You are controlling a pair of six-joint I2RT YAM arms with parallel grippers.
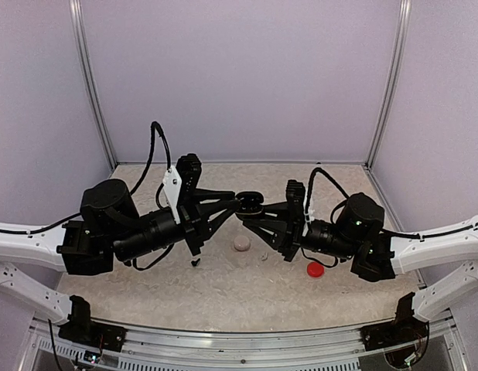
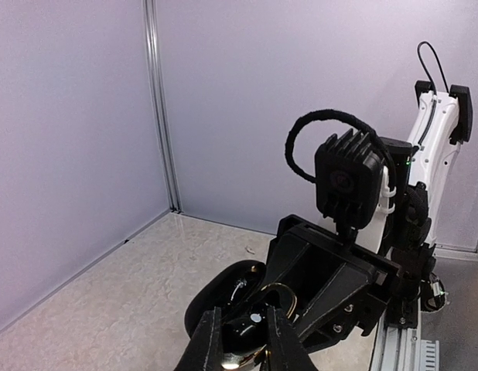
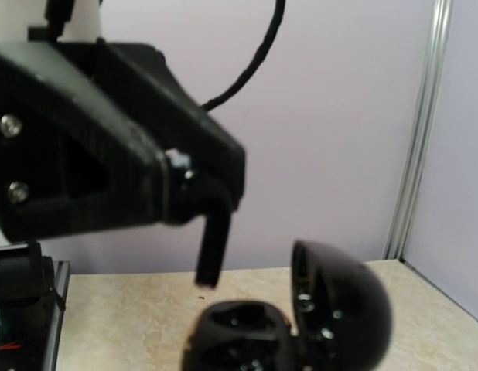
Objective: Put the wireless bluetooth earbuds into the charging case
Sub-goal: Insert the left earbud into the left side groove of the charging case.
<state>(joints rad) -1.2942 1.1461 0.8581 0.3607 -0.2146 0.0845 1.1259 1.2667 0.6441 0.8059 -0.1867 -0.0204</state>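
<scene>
We see the charging case (image 3: pixel 332 309) blurred, cut off at the bottom edge; its sockets' contents are unclear.

The 2 sets of jaws leave only a small gap between them. The left gripper (image 1: pixel 237 205) and right gripper (image 1: pixel 262 210) are nearly tip to tip at the open charging case (image 1: pixel 250 202), which the right holds off the table (image 1: pixel 223 301). Below the jaws lie a whitish case (image 1: pixel 241 243), 1 whitish earbud (image 1: pixel 264 254) and 1 black earbud (image 1: pixel 195 263). Above and beyond the jaws the room is open.
</scene>
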